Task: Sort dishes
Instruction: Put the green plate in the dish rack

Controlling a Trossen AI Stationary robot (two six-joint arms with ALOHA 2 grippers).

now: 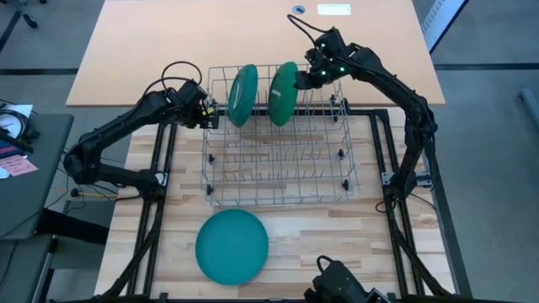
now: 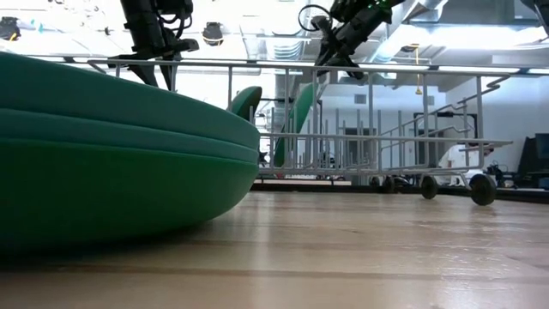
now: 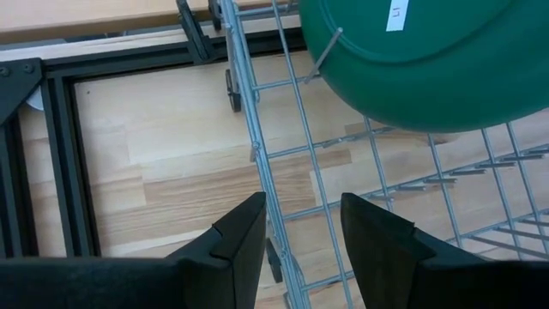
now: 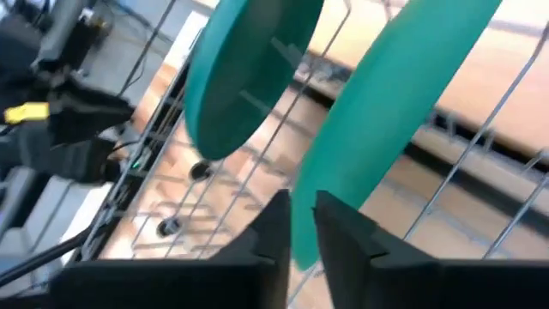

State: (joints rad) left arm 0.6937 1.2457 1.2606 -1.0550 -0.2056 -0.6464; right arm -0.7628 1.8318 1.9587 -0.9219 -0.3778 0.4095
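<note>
1. In the high view, two plates are seen standing on edge in the back row of the wire rack [image 1: 282, 139]: a teal plate [image 1: 242, 95] nearer the left side and a green plate [image 1: 283, 93] beside it. A third teal plate [image 1: 232, 247] is seen lying flat on the worktop [image 1: 354, 244], near its front edge and in front of the rack. So two dishes look put away and one looks left to do. The right hand [image 1: 308, 77] is placed at the top rim of the green plate. The left hand [image 1: 209, 112] is kept at the rack's back left corner, next to the teal plate.

2. In the low view, the flat plate [image 2: 111, 154] is shown very close and fills the left side. The rack [image 2: 377, 129] is seen behind it with the two standing plates inside. Both arms are seen coming down from above.

3. In the left wrist view, the left hand's fingers [image 3: 244, 245] are held apart with only the rack's wire between them, so nothing is held. A green plate [image 3: 420, 60] is seen just ahead.

4. In the right wrist view, the right hand's fingers [image 4: 270, 227] are drawn close together on the top rim of the green plate [image 4: 377, 120]. The plate looks pinched, so it may not be let go yet. The teal plate [image 4: 244, 73] is seen beyond it.
</note>
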